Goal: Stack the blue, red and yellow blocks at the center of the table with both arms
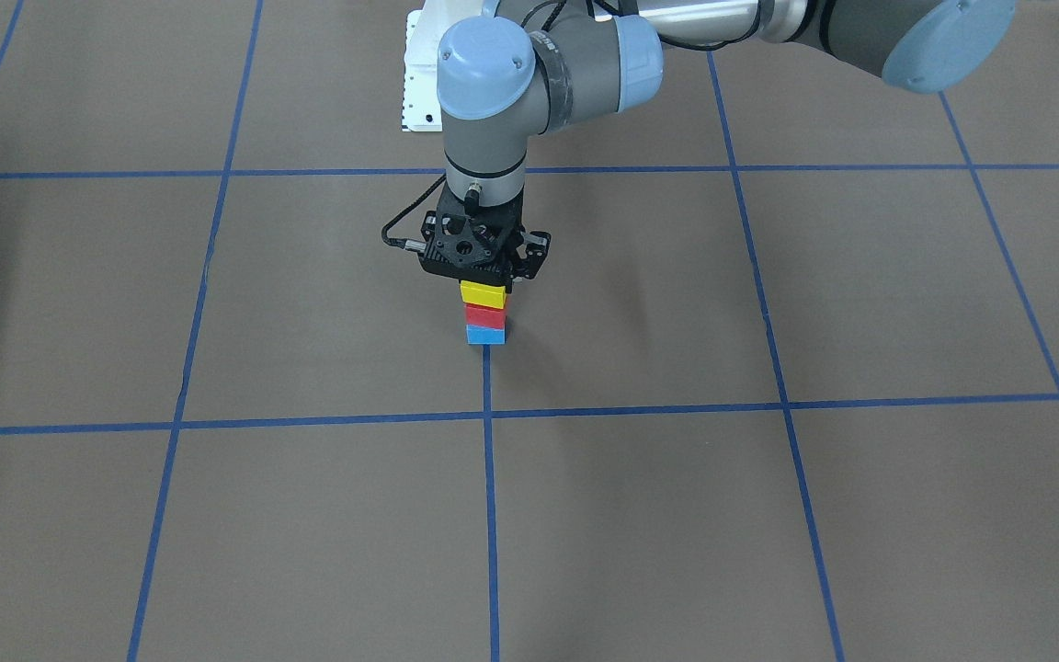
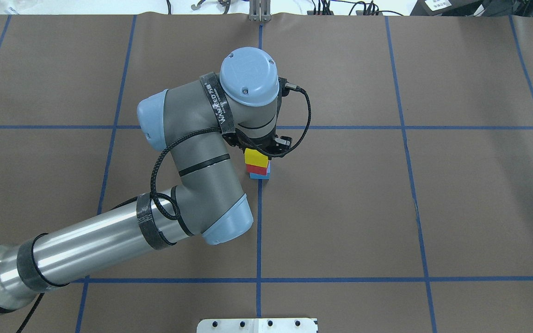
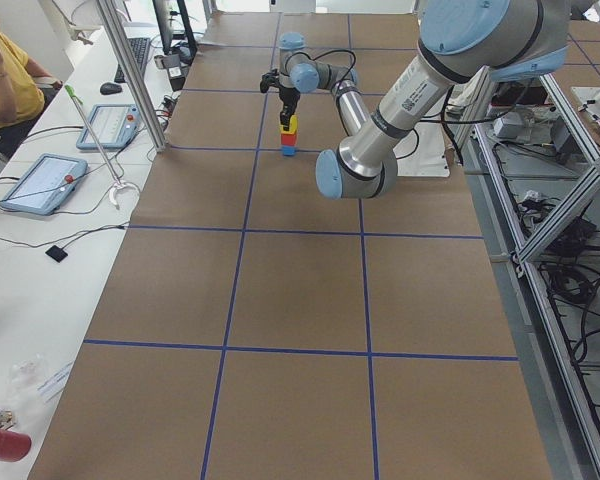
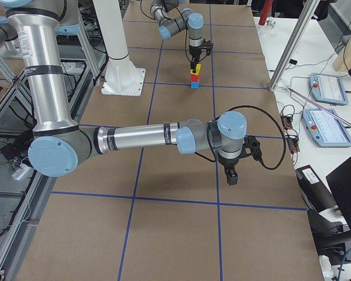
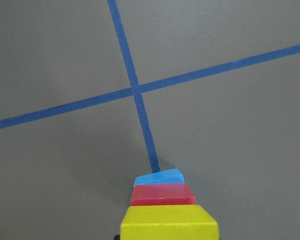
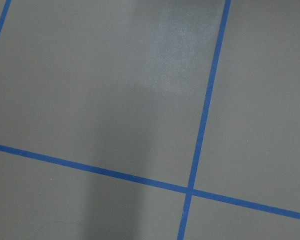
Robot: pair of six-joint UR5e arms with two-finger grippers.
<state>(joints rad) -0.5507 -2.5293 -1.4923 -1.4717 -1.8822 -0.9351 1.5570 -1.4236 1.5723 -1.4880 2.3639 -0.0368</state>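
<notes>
- All three blocks are in one column on the bench [image 1: 768, 515]: the blue block [image 1: 485, 336] at the bottom, the red block [image 1: 484, 317] on it, and the yellow block [image 1: 482, 294] on top.
- The column stands on a blue tape line [image 1: 490, 478], in the middle stretch of the bench, so we judge the placing right.
- The blue block looks turned a little against the two above it, as the left wrist view shows.
- The left jaws hang straight over the yellow block and very close to it. We cannot tell whether they grip it or have let go.
- We judge the stacking done. What is left is to let go, if the jaws have not yet done so, and lift straight up without nudging the column.
- The right arm [image 4: 140, 137] hangs over bare bench well apart from the stack. We cannot tell how the right jaws stand.
- A white base plate [image 1: 419, 83] lies behind the stack, out of the way.
</notes>
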